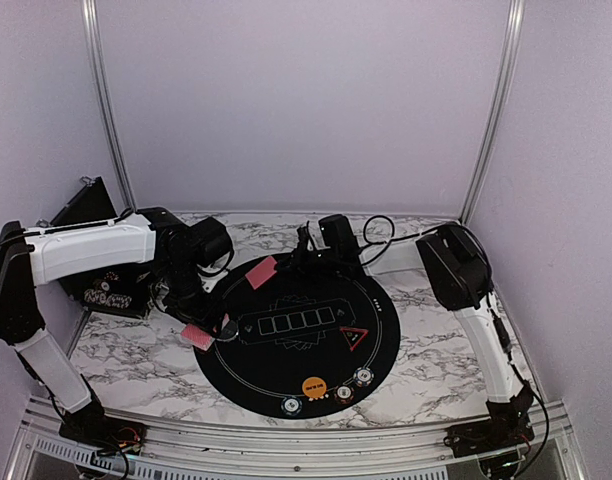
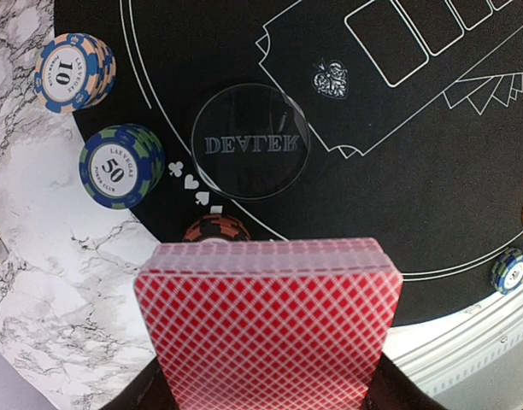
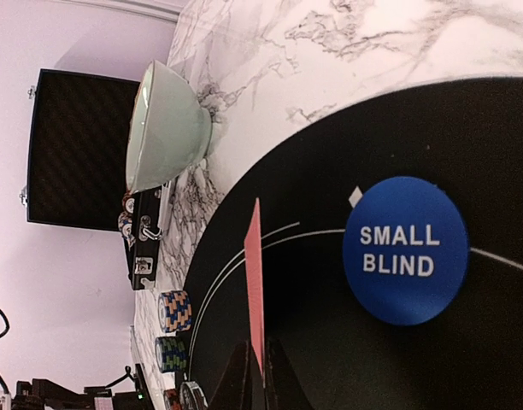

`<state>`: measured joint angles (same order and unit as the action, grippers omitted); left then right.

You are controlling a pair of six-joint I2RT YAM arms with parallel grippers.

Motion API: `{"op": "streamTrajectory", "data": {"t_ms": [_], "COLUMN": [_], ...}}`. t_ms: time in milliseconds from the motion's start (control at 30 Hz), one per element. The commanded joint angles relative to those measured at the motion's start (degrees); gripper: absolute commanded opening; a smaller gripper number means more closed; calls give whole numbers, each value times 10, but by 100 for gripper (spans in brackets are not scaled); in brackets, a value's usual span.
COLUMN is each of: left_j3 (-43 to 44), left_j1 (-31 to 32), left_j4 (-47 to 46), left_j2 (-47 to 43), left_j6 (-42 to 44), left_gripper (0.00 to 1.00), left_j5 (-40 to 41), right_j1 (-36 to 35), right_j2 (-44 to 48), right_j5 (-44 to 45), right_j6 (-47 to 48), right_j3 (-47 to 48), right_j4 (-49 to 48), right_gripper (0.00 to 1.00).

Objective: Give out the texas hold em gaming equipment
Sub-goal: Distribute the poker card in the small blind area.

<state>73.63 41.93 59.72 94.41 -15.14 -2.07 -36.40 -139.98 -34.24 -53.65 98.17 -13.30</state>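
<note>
Red card (image 3: 255, 273) edge-on between right end effector (image 3: 260, 352) fingertips

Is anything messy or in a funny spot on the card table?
Nothing is spilled or broken. The blue-and-peach striped chip stack and the blue-and-green striped chip stack seem to straddle the rim of the round black mat, partly on the white marble table.

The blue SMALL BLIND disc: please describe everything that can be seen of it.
The blue SMALL BLIND disc is round, flat and smooth, like plastic, with white capital letters on its face. It lies flat on the black mat, covering part of a thin white line. Nothing else touches it; the red card held edge-on in the right tool stands apart.
</note>
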Motion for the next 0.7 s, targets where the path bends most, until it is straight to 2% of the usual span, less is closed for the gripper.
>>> {"op": "streamTrajectory", "data": {"t_ms": [0,433,667], "left_j3": [0,-2,-1], "left_j1": [-3,-3,-3], "left_j4": [9,9,9], "left_j2": [-23,-25,-24], "left_j6": [7,8,10], "left_gripper": [52,52,52], "left_j5": [0,0,0], "right_j1": [-7,-9,-10], "right_j2": [-28,-74,-102], "right_j5": [12,76,106], "right_j6": [35,105,149], "right_j3": [58,184,259], "right_j4": [57,171,219], "right_gripper": [9,14,25]}}
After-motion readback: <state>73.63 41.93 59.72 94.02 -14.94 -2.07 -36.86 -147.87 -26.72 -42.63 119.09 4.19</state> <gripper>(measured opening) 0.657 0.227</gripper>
